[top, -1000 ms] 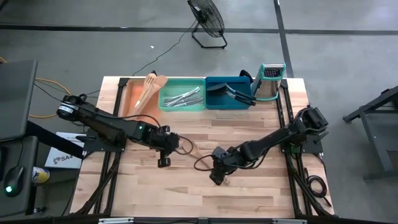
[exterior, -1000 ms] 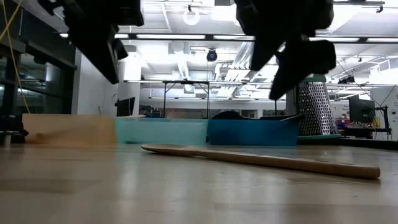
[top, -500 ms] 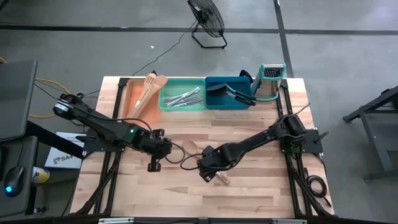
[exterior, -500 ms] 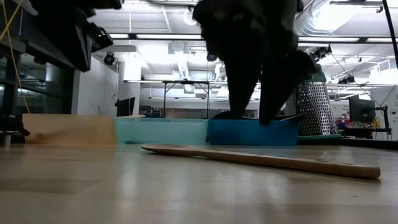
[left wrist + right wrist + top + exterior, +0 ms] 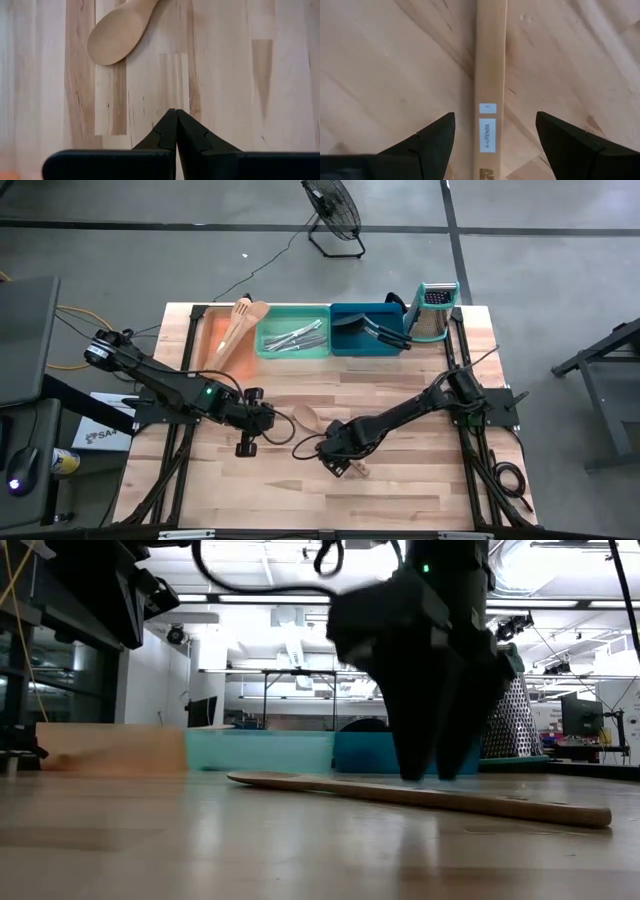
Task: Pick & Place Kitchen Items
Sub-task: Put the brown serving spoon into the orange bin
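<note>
The right gripper hangs low over the middle of the table with its jaws spread wide, one finger on each side of the handle of a pale wooden spoon that lies flat on the boards; neither finger touches the wood, so the spoon is straddled, not grasped. In the low view the same gripper reaches down to just above the handle, and the spoon rests along the tabletop. From above, the spoon's bowl points toward the left arm, and its handle runs under the right gripper. The left gripper is clenched on nothing, fingertips pressed together, hovering above bare wood just beside the spoon's bowl; in the high view it sits left of centre. Along the far edge stand an orange tray with wooden utensils, a green tray with metal cutlery, a blue tray with black turners, and a box grater beside it.
</note>
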### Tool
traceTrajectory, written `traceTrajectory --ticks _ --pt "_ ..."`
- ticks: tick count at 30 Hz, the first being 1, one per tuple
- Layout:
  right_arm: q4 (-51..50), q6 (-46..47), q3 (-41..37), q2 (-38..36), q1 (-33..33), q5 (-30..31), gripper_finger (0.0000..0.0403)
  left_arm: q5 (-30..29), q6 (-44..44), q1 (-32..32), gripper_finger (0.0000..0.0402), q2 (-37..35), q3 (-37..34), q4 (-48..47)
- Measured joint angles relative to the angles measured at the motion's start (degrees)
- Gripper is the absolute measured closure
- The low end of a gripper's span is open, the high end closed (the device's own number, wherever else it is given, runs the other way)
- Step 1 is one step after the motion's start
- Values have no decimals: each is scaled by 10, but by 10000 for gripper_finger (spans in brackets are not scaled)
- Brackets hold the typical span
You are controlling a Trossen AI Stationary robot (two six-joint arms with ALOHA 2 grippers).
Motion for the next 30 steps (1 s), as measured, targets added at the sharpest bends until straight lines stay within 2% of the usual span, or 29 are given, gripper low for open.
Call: traceTrajectory --ticks 22,25,30 --pt "-5 -3 2 33 17 -31 134 2 0 0 401 1 0 -9" --pt "-3 -6 2 33 18 -32 149 2 0 0 402 1 0 -11" --pt "-6 -2 1 34 18 -37 207 2 0 0 401 1 0 -13"
